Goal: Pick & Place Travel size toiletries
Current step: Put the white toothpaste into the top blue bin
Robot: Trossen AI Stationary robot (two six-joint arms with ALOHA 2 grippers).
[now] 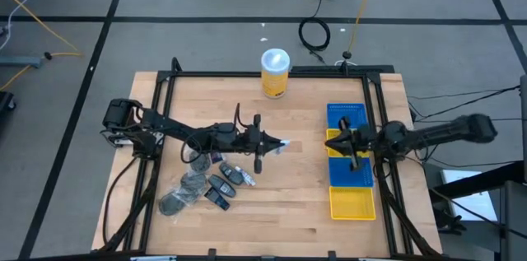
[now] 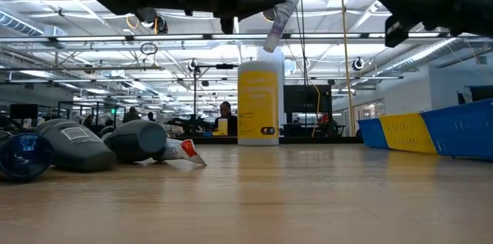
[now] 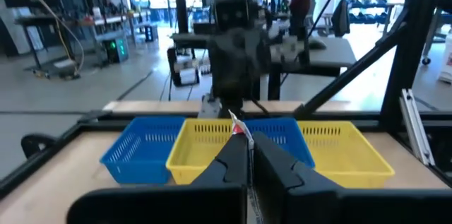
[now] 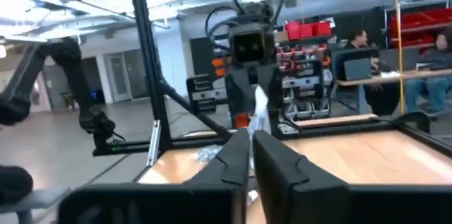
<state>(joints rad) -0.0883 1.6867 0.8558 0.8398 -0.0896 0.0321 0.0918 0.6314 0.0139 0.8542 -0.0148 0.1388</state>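
My left gripper (image 1: 272,143) hangs over the table's middle, shut on a small white-silver tube (image 2: 276,22). The other toiletries (image 1: 206,185), dark oblong pieces, grey jars and a tube, lie in a heap on the table near its left side. In the low view they appear as dark rounded pieces (image 2: 73,145). My right gripper (image 1: 336,140) hovers above the row of baskets at the right. Its fingers (image 4: 233,157) stand close together with nothing seen between them. The two grippers face each other. My left gripper pinches the tube between its two fingers (image 3: 229,160), which point level toward the table's right side. The tube's free end (image 3: 240,126) sticks out past the fingertips. In the low view the tube (image 2: 277,13) hangs tilted below the gripper, lifted clear of the table.
A row of blue (image 1: 346,115) and yellow (image 1: 352,204) baskets runs along the right side. A tall yellow canister with a white lid (image 1: 275,73) stands near the far edge. Bare wood lies between the heap and the baskets. A dark frame borders the table.
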